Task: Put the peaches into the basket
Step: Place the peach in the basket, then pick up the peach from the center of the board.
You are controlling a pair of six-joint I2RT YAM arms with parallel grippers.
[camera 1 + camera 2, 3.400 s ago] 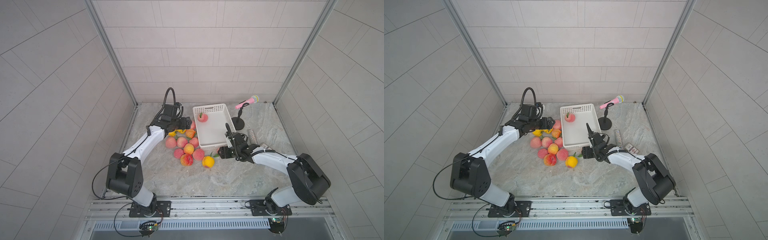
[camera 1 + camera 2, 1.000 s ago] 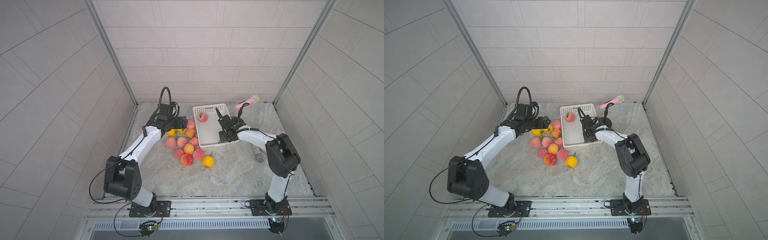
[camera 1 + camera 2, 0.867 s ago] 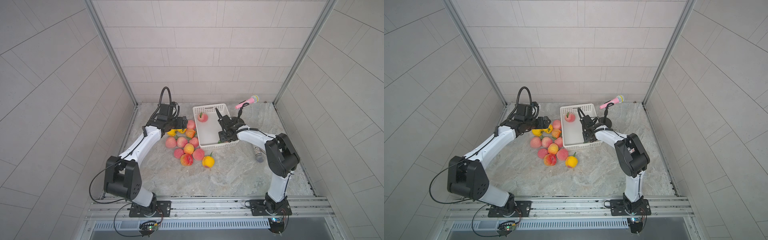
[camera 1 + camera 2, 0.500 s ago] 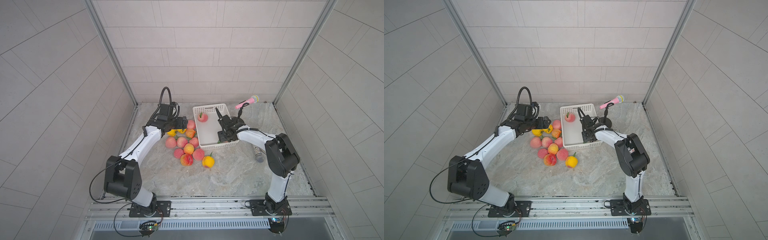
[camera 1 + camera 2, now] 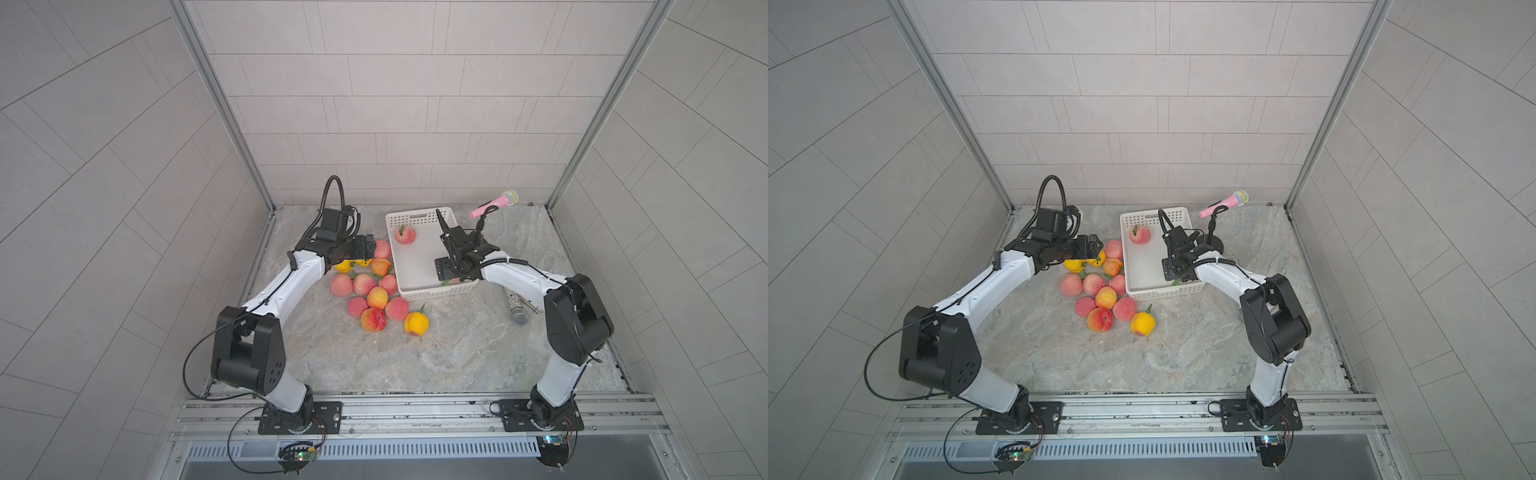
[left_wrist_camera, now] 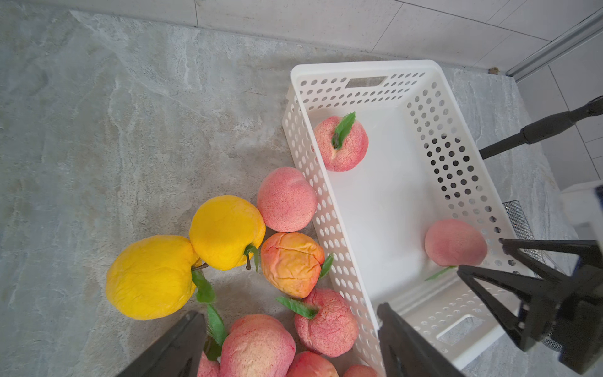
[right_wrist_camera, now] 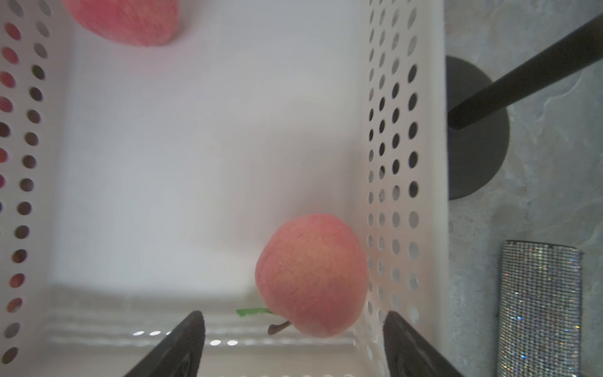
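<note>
Now | right claw [image 7: 292, 318] wide, empty | peach [image 7: 311, 274] loose in basket [image 7: 404, 163]

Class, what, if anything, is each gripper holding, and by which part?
Nothing. The left gripper and right gripper are both open; a peach lies free in the basket.

The basket [image 6: 359, 65] is smooth, faintly glossy white plastic. The peaches [image 6: 287, 199] have matt, finely fuzzy skins, some wrinkled. The worktop [image 6: 130, 114] looks like matt, veined grey stone. The fingers [image 7: 176, 352] are matt black plastic. The silver microphone [image 7: 540, 310] has a rough, glittering surface.
</note>
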